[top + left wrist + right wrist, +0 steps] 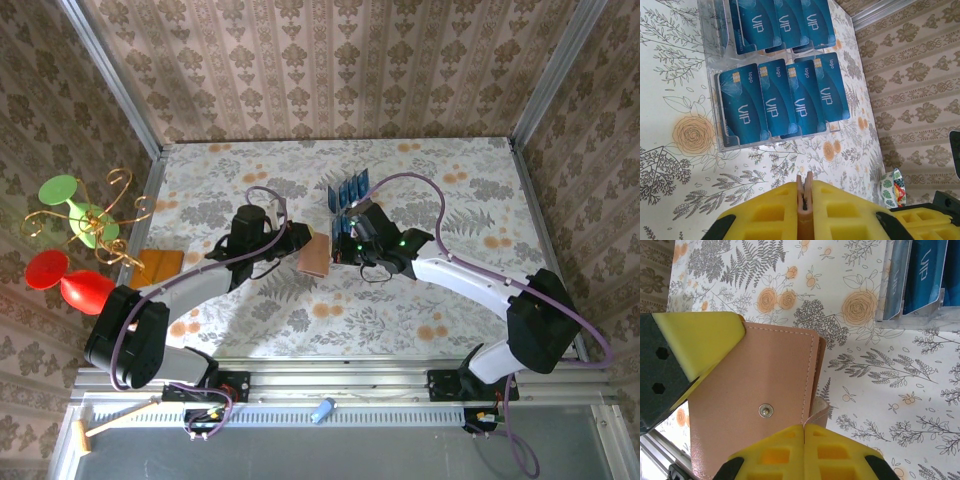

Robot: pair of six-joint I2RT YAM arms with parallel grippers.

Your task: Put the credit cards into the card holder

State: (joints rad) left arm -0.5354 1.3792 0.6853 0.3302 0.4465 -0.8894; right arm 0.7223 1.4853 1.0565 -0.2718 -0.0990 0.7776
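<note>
The left gripper (805, 200) has its yellow pads clamped on a thin tan edge of the card holder (755, 390), gripping it near one corner. The right gripper (804, 445) has its pads pressed together with no gap, right at the wallet's free edge just below the snap (766, 410); whether a leaf of leather is caught between them I cannot tell. The card holder sits between the two grippers, folded over, seemingly held off the floral table (880, 390). Just beyond it the credit cards (785, 100) stand in overlapping rows in a clear rack (715, 142); none is in the wallet yet

The wallet looks light and soft, so I judge it will flex and sag from a one-corner grip. It is better pinched along a stitched edge, while the other fingers lift the flap at its free edge beside the snap. The cards look thin, stiff and glossy, so probably slippery. Each is best taken by the exposed top edge, squeezed across its flat faces and drawn straight out along its slot
</note>
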